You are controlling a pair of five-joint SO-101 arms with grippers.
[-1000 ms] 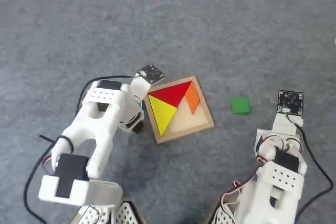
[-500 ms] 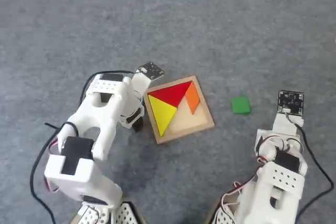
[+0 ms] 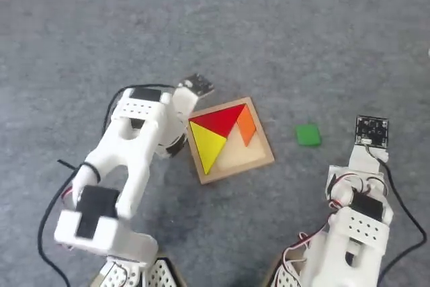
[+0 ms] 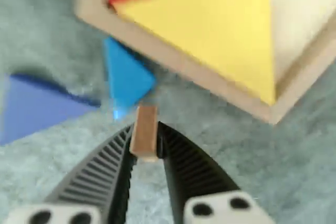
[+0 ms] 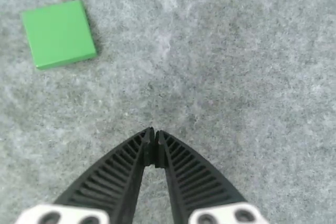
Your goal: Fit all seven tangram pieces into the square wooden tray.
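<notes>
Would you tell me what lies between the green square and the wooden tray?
Only bare grey mat separates the green square and the wooden tray, seen in the high view.

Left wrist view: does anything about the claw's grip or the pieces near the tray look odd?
The left claw is shut on a thin wood-coloured piece held on edge rather than flat, just outside the rim of the wooden tray. A light blue triangle and a darker blue triangle lie on the mat nearby.

Wooden tray (image 3: 238, 154), smooth matt yellow triangle (image 3: 207, 146), wood-edged held piece (image 4: 144, 129), fuzzy grey cloth tabletop (image 3: 302, 45)
</notes>
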